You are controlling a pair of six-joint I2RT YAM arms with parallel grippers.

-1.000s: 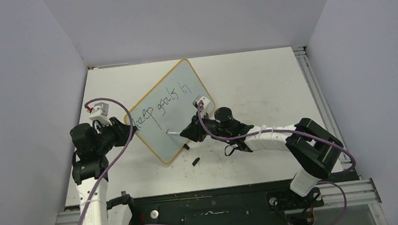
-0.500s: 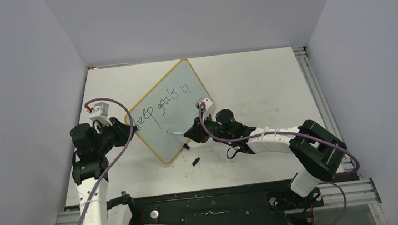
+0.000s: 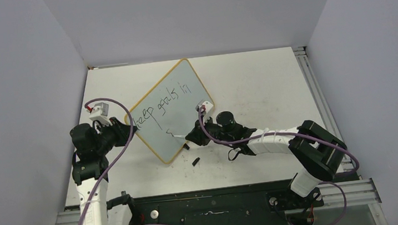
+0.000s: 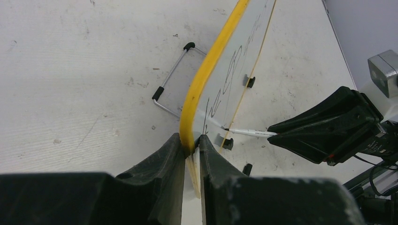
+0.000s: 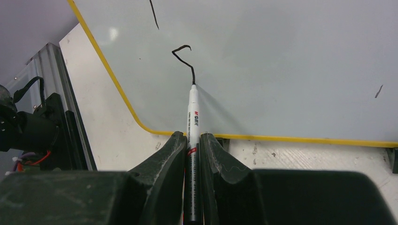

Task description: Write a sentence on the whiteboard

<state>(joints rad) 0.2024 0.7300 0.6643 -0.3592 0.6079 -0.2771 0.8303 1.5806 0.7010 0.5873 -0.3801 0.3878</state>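
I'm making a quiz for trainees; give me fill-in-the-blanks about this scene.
The right hand holds a ____, tip on the whiteboard.
The left hand clamps the whiteboard's ____ rim.
The sentence begins "keep goals ____".
Answers: marker, yellow, in.

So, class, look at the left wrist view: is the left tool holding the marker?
No; the left tool pinches the yellow edge of the whiteboard, and the marker sits in the right tool.

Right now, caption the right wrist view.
Right gripper holds a white marker, tip on the whiteboard at a black stroke's end.
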